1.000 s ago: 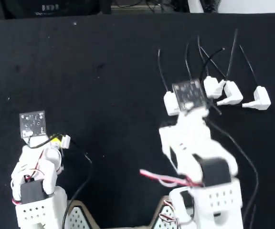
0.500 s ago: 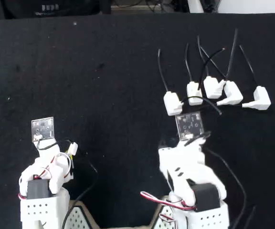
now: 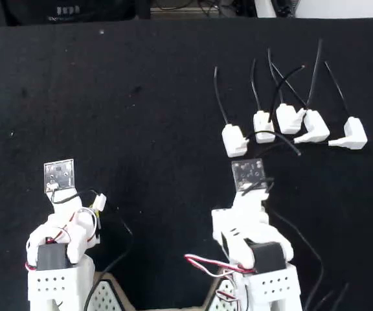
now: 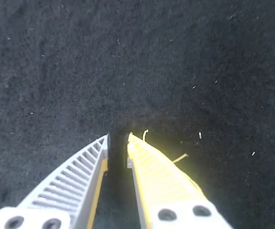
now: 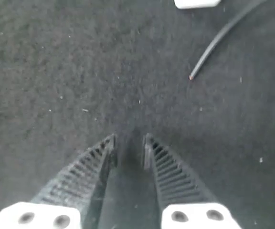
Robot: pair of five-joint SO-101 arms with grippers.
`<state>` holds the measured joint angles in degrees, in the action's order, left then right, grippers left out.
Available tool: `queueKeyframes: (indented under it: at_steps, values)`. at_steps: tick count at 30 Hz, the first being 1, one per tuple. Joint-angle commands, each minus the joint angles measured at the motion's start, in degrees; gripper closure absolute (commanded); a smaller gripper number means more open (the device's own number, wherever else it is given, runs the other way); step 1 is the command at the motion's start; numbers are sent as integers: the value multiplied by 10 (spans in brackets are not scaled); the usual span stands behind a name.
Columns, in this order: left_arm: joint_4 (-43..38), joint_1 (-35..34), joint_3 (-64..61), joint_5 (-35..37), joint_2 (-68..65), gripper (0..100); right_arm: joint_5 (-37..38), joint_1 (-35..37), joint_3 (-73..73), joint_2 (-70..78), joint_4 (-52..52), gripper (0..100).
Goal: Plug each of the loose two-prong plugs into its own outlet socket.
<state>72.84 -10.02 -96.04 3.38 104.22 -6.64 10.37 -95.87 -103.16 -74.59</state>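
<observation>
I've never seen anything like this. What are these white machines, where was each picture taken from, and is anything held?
Those are two small robot arms side by side at a black table: the left arm and the right arm. One picture comes from a fixed camera looking down; the other two from cameras on each arm's wrist, looking along its pincers. Beyond the right arm lie five white plug pieces, each on a black wire. The left gripper and the right gripper are slightly open, holding nothing.
</observation>
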Motion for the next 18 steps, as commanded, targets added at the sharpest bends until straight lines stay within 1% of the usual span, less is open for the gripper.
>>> queueKeyframes:
  at_steps: [1, 5, 8, 9, 11, 15, 18]
  values:
    - [2, 1, -13, 4, 4, 922, -5, -29, -7, -52, 0, 913]
    - [3, 1, -13, 5, 5, 922, -5, -88, -7, -54, -2, 913]
    - [3, 1, -13, 5, 6, 922, -5, -183, -7, -56, -2, 913]
    - [3, 1, -13, 5, 6, 922, -5, -199, -7, -55, -2, 913]
    - [3, 4, -13, 5, 6, 922, -4, -202, -7, -55, -2, 913]
    - [3, 7, -13, 5, 6, 922, -4, -165, -7, -56, -2, 913]
    - [3, 7, -13, 5, 3, 922, -4, -158, -7, -56, -2, 913]
